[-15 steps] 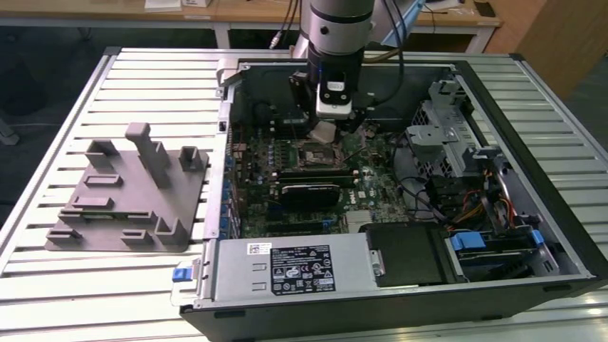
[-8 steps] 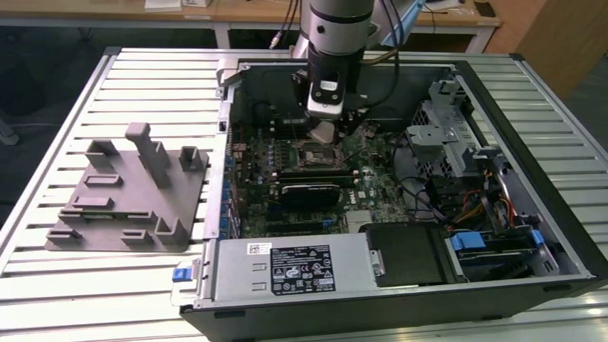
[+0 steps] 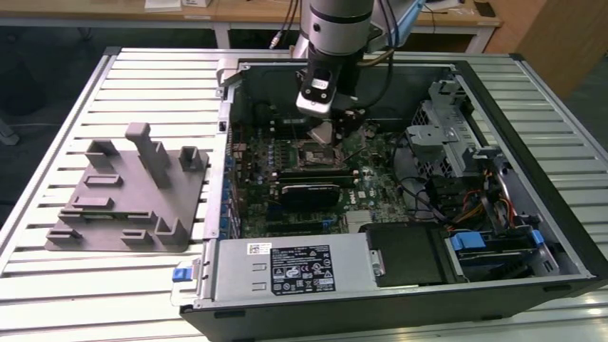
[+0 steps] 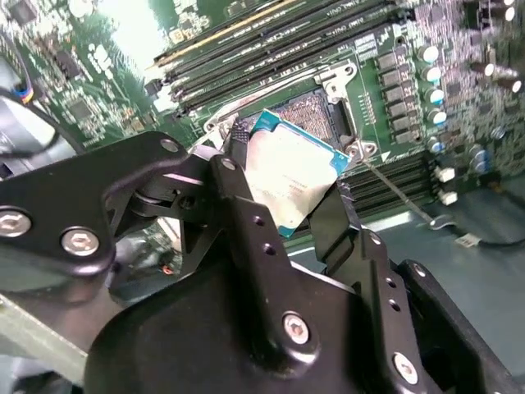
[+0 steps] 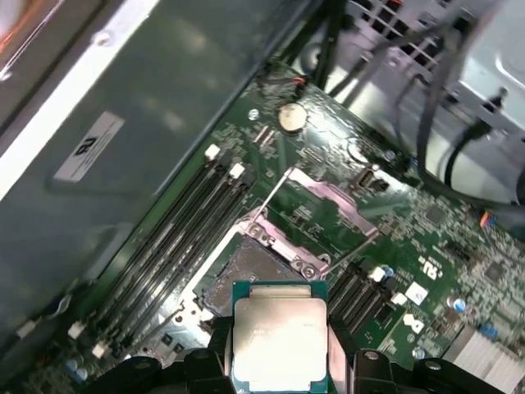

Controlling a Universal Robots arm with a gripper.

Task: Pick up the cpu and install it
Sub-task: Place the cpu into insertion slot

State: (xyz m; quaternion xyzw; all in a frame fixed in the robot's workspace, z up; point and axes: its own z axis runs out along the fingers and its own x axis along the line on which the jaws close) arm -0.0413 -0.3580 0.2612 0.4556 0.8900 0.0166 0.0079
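cpu (image 4: 287, 187) clamped between the two black fingers (image 4: 349, 226) of the gripper (image 4: 289, 164), metal top facing the camera in both wrist views, teal edge showing around it. The grip is on two opposite sides of the chip. It hangs over the near edge of the open cpu socket (image 5: 246, 267); whether it touches the socket cannot be told. The socket's load plate (image 5: 324, 201) is flipped back and its lever (image 4: 394, 190) is swung out to the side. Empty RAM slots (image 5: 176, 246) run beside the socket, with a coin cell (image 5: 291, 116) farther along the motherboard (image 3: 380, 189). In the exterior view the arm (image 3: 337, 28) reaches down into the open PC case (image 3: 532, 100). The power supply (image 3: 290, 267) is at the near end. A grey plastic fixture (image 3: 128, 192) sits on the slatted table (image 3: 57, 285), on the exterior view's left, close beside the case.
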